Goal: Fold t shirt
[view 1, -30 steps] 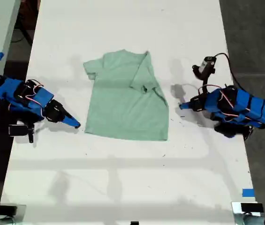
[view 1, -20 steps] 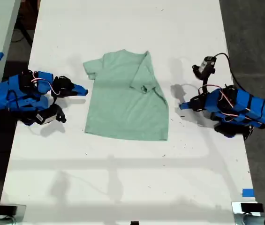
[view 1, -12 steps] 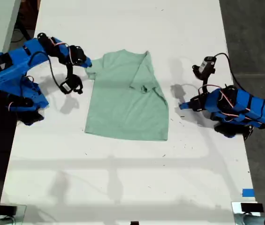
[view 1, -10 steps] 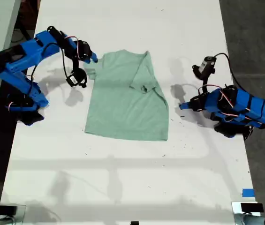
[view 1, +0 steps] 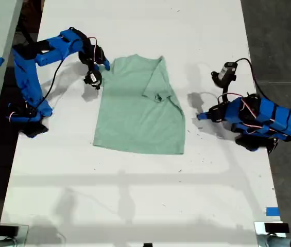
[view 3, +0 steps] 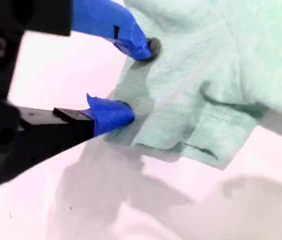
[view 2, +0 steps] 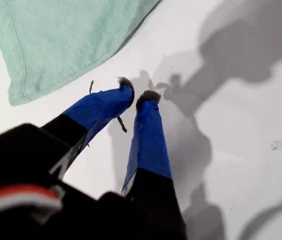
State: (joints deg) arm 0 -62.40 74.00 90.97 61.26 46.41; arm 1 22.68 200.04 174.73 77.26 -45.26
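Note:
The pale mint-green t shirt (view 1: pixel 137 110) lies flat mid-table, with the sleeve on the exterior view's right folded in over its body. My second gripper (view 1: pixel 104 65) (view 3: pixel 138 80) is open at the sleeve on the exterior view's left, one fingertip (view 3: pixel 150 47) on the cloth (view 3: pixel 205 75) and the other at the sleeve's edge. My first gripper (view 1: pixel 199 117) (view 2: pixel 137 92) rests shut on the bare table at the exterior view's right, a short way from a corner of the shirt (view 2: pixel 56 40), holding nothing.
The white table (view 1: pixel 135 195) runs the length of the exterior view. A small black camera on a cable (view 1: pixel 225 72) stands behind the first arm. Dark floor lies past the table's edge at the exterior view's right. Blue tape (view 1: pixel 272 211) marks that edge.
The second arm swung up from beside the shirt's lower hem to the sleeve at the exterior view's left and opened over it. The first arm stayed still.

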